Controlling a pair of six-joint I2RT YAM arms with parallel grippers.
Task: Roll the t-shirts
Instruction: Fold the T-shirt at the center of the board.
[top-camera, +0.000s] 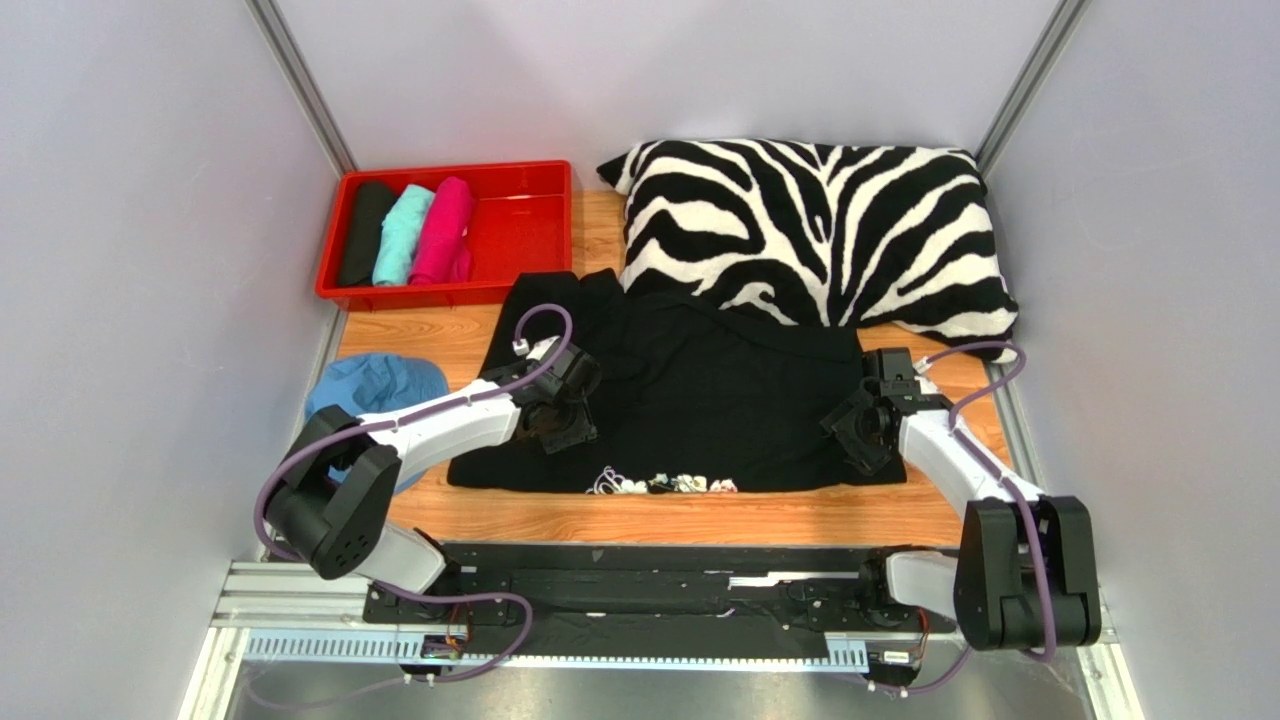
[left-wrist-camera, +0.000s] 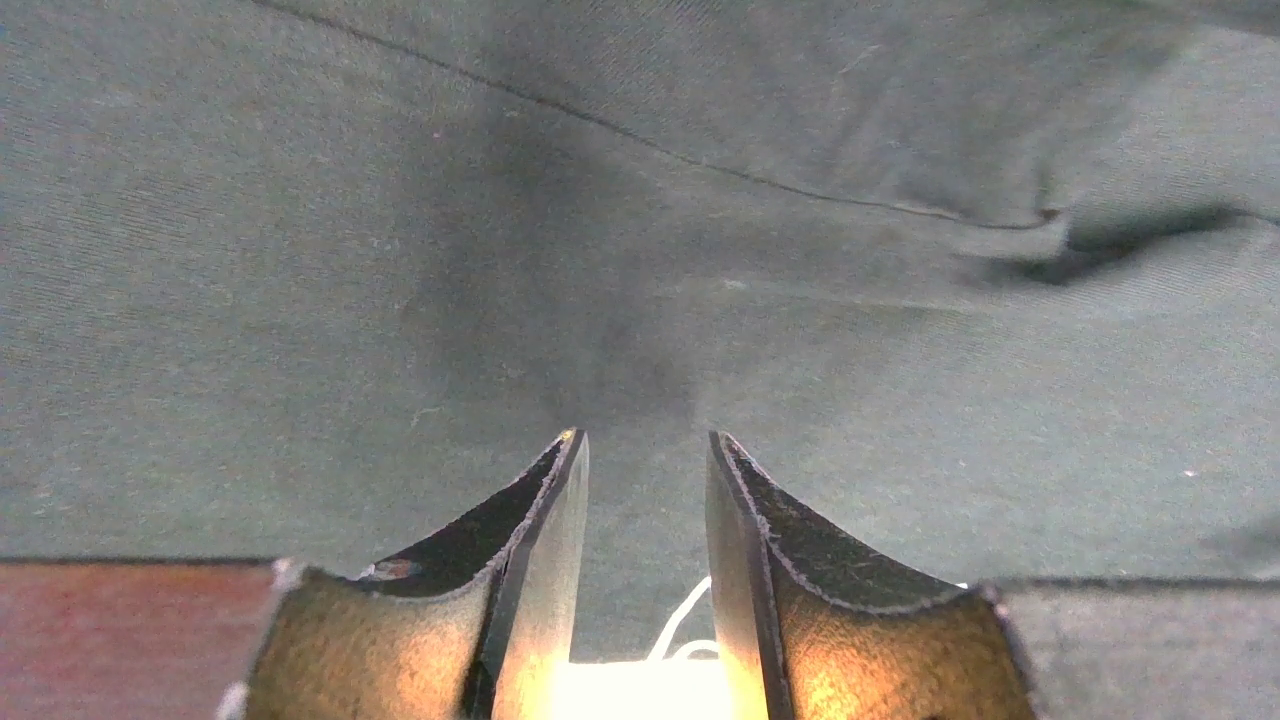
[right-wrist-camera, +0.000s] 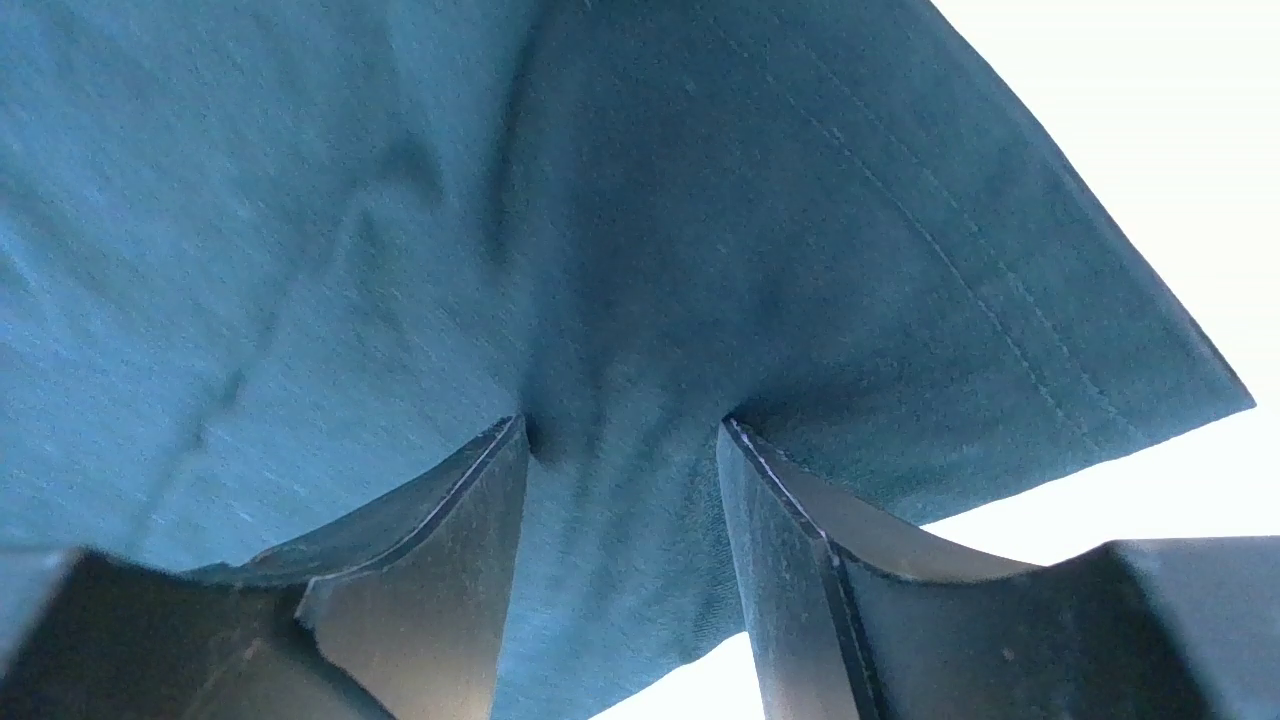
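Item: I am seeing large black t-shirt (top-camera: 706, 393) lying flat on desk (top-camera: 496, 518), just beside zebra pillow (top-camera: 812, 225); left pincer (left-wrist-camera: 643, 438) and right pincer (right-wrist-camera: 624, 423) are standing half-parted over its two sides, gripping nothing.

Wooden counter (top-camera: 661, 518) before my arms, holding:
- one large black t-shirt (top-camera: 706, 390), spread flat at the middle;
- one red tray (top-camera: 529, 225), far left corner;
- one zebra-striped pillow (top-camera: 819, 225), far right, touching the shirt's far edge;
- one crumpled light-blue cloth (top-camera: 368, 387), left side, near the shirt.
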